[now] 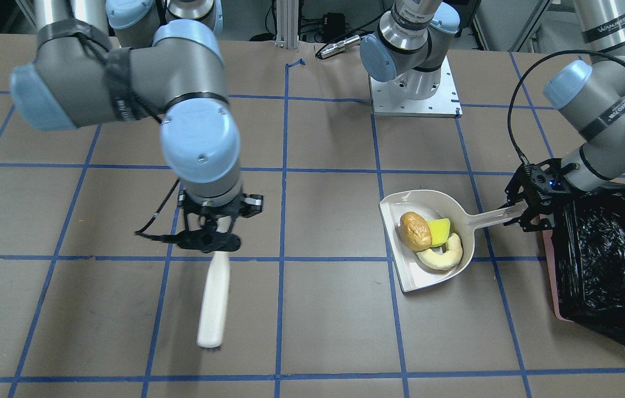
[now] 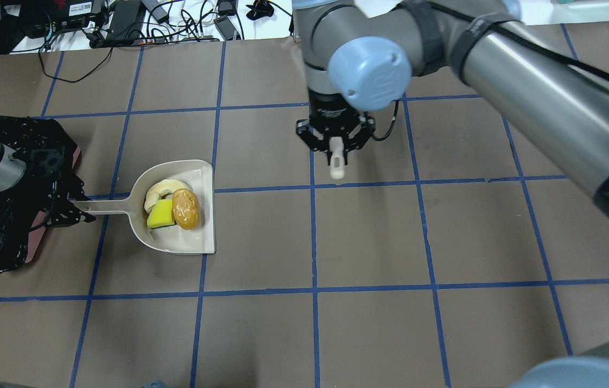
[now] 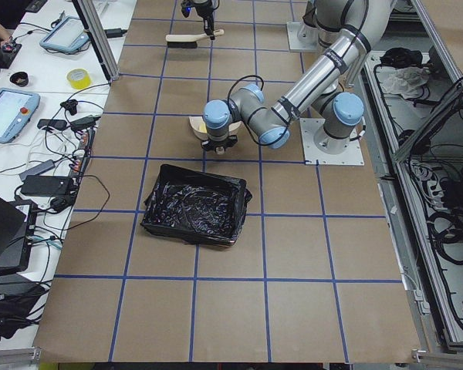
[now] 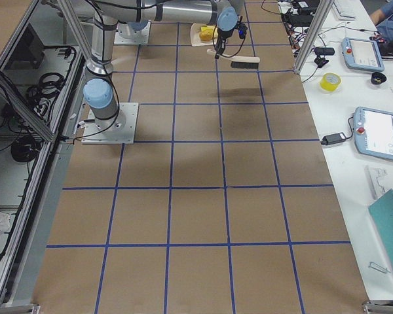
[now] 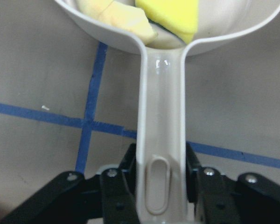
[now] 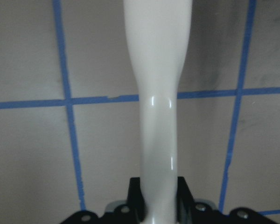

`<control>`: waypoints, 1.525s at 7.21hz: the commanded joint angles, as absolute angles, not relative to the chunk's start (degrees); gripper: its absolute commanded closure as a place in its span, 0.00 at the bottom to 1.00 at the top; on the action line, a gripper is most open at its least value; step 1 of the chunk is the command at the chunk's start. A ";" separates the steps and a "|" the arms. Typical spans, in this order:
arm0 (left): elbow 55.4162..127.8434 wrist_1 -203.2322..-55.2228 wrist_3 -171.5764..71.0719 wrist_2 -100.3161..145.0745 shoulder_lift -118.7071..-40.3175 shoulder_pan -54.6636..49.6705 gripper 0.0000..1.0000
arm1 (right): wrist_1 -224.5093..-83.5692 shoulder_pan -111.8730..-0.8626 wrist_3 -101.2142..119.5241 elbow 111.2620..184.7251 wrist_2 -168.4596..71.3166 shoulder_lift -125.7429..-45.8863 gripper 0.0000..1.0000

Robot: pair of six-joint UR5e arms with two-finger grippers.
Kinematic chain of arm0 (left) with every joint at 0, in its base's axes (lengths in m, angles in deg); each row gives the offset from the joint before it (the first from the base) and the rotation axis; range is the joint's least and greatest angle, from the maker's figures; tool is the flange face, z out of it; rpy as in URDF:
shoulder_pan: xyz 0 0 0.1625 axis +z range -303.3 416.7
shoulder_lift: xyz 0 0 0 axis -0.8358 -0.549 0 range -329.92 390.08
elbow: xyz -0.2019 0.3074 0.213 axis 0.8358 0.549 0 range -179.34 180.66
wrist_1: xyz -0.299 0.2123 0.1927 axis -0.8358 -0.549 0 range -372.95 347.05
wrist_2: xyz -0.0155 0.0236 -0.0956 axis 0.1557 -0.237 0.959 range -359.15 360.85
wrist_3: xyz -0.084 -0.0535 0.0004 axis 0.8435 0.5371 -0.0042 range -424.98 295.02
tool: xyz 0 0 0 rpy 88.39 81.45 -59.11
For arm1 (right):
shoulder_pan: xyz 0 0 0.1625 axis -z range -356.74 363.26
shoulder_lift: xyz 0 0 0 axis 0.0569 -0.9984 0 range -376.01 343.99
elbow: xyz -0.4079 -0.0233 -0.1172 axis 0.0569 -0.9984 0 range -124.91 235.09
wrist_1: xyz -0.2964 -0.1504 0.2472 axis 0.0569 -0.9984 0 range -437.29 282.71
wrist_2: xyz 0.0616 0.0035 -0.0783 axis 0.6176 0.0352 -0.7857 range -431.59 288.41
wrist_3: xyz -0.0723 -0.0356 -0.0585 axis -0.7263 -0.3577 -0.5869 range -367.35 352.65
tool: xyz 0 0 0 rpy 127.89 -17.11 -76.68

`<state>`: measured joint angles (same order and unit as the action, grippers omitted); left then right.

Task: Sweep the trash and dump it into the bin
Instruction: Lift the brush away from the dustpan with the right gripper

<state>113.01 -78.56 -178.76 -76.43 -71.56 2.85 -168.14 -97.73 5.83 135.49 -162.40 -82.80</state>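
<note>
A beige dustpan (image 1: 407, 276) holds all three trash pieces: the orange-brown lump (image 1: 415, 230), the yellow wedge (image 1: 440, 231) and the cream crescent (image 1: 445, 255). My left gripper (image 1: 522, 213) is shut on the dustpan's handle (image 5: 161, 140), right beside the pink bin with its black bag (image 1: 599, 254). The pan lies level, at or just above the table. My right gripper (image 1: 214, 232) is shut on the white brush handle (image 1: 214, 301) and holds the brush about two grid squares from the pan. From overhead the pan (image 2: 196, 242) is left of centre and the right gripper (image 2: 336, 148) is mid-table.
The brown table is marked with a blue tape grid. The left arm's base plate (image 1: 414, 94) is behind the dustpan. Cables and electronics (image 2: 121, 21) lie past the far edge. The bin (image 3: 193, 206) is at the table's left end.
</note>
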 commanded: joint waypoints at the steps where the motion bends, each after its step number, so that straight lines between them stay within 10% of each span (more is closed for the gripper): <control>1: 105.81 -89.88 -178.80 -72.48 -70.91 7.46 0.95 | -168.70 -86.25 -3.01 137.00 -163.88 -83.24 1.00; 11: 103.93 -93.02 -176.70 -71.40 -73.80 5.13 0.95 | -175.38 -71.17 -20.45 144.73 -166.60 -84.56 1.00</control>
<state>104.02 -93.66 -177.59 -70.99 -73.29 7.72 -175.44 -70.73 -20.80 144.56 -166.60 -84.53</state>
